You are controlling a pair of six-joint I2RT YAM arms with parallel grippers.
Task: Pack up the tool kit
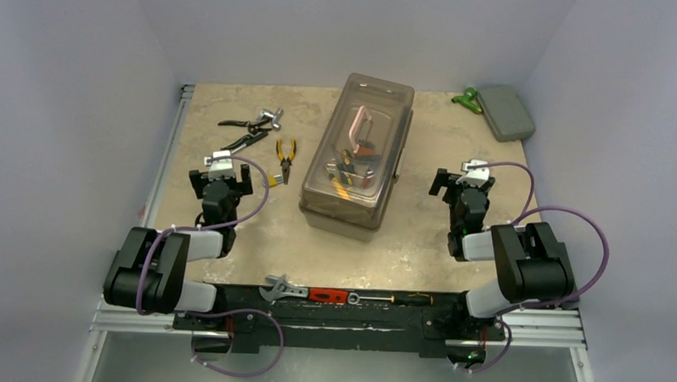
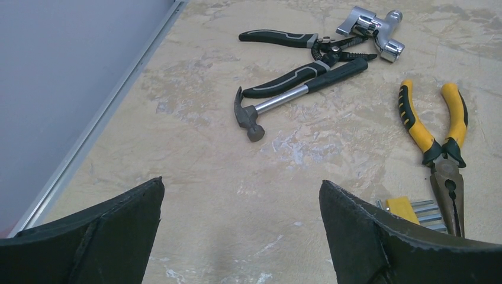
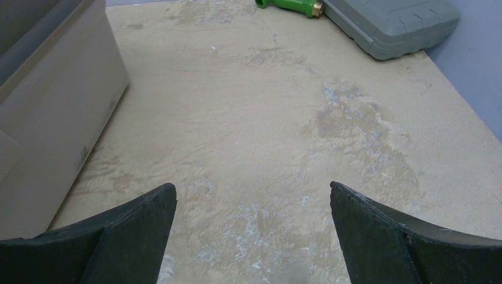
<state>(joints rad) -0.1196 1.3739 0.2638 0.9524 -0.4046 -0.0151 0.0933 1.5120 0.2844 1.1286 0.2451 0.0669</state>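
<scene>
- While its jaws stand wide apart with nothing between them, the left gripper (image 1: 222, 180) hangs low over the bare tabletop at the left, facing away from the arm bases.
- Ahead of it lie a hammer (image 2: 296, 97), black-handled pliers (image 2: 281, 37) and a chrome tool (image 2: 373, 26), bunched together near the far left of the table.
- Closer in, the yellow pliers (image 2: 441, 148) lie ahead and to the right of those jaws, between the left gripper and the box. Their long axis runs away from the arm, handles far and nose near, with a set of hex keys (image 2: 408, 207) just beside the nose.
- Since the left fingers part from side to side, they would span that axis crosswise. I judge this the arm for the job, being much the nearer, after a short shift to the right.
- At the centre stands the toolbox (image 1: 358, 153), long side running near to far between the two arms. Its smoky lid looks shut, so it probably has to open before anything goes in.
- Right of the box, the right gripper (image 1: 460, 180) also has its jaws spread and empty; the box wall lies just to its left.
- In the far right corner sit a grey case (image 1: 506, 112) and a green item (image 1: 468, 98), well apart from either arm.
</scene>
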